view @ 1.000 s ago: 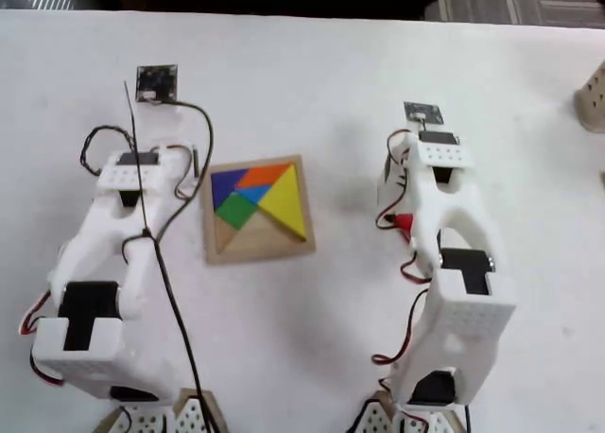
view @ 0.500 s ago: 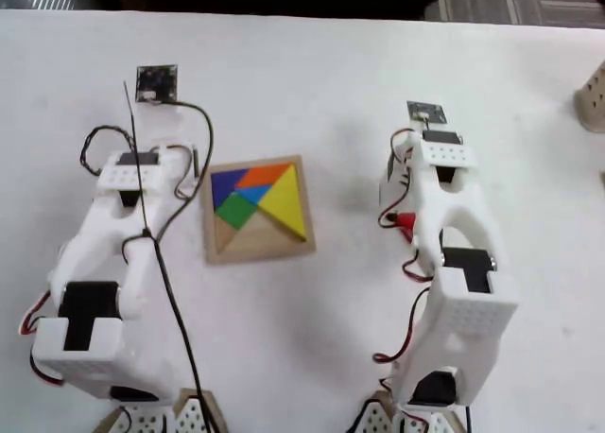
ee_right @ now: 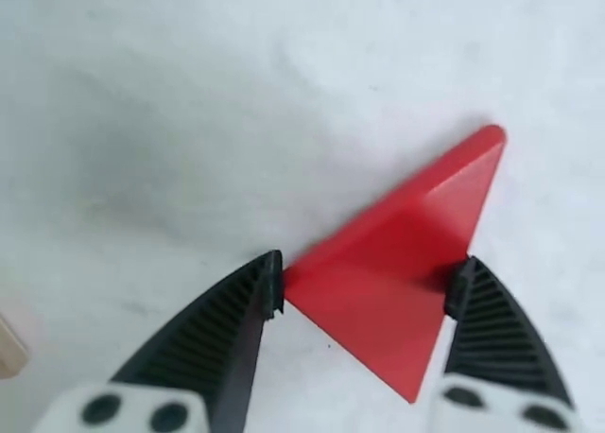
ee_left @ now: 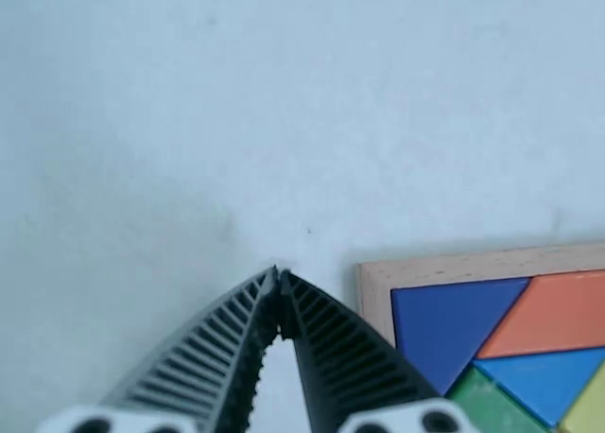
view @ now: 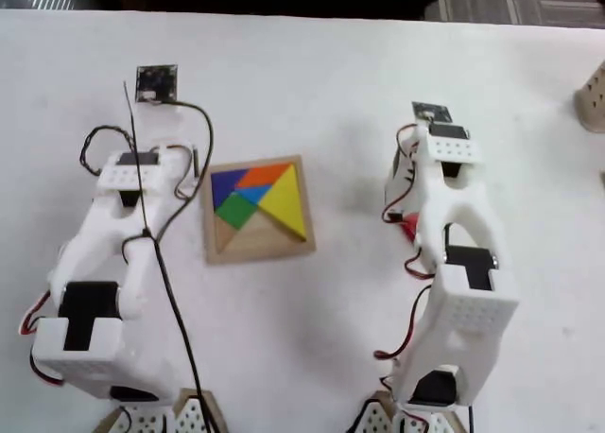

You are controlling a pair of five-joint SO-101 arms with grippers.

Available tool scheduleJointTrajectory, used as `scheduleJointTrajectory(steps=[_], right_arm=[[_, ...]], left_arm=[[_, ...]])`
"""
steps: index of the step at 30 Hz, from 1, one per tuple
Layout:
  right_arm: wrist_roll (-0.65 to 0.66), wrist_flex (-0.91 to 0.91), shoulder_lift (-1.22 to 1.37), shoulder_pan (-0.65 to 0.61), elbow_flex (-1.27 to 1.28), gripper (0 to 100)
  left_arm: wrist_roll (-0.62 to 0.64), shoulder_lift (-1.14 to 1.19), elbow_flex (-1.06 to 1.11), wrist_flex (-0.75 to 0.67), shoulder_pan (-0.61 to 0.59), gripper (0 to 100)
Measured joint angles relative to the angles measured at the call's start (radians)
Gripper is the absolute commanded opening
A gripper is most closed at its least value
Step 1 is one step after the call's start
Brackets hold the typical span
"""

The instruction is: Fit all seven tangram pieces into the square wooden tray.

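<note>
Jaws of the right gripper [ee_right: 367,282] pinch the red triangle [ee_right: 416,225] flat on the table [view: 331,74], likely for carrying. At its 9 o'clock, well apart, the wooden tray [view: 248,249] shows a bare gap. The left gripper [ee_left: 279,286], closed and empty, waits just beside the tray's corner.

White arms [view: 104,234] bear black servos [view: 87,310], red-black cables [view: 413,310]; left tool [ee_left: 279,278], right tool [ee_right: 364,282] ribbed black.

No lettering, number or sign can be read. The wooden tray [view: 261,254] and its coloured pieces [view: 282,204] are unmarked
</note>
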Motion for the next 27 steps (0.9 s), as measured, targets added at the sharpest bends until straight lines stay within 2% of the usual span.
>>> scheduleJointTrajectory(steps=[17, 27], right_arm=[[0.000, 0.005, -0.006, 0.003, -0.002, 22.3], [0.000, 0.066, -0.140, 0.002, 0.000, 22.3]], left_arm=[[0.000, 0.000, 0.000, 0.000, 0.000, 2], [0.000, 0.000, 0.000, 0.000, 0.000, 2]])
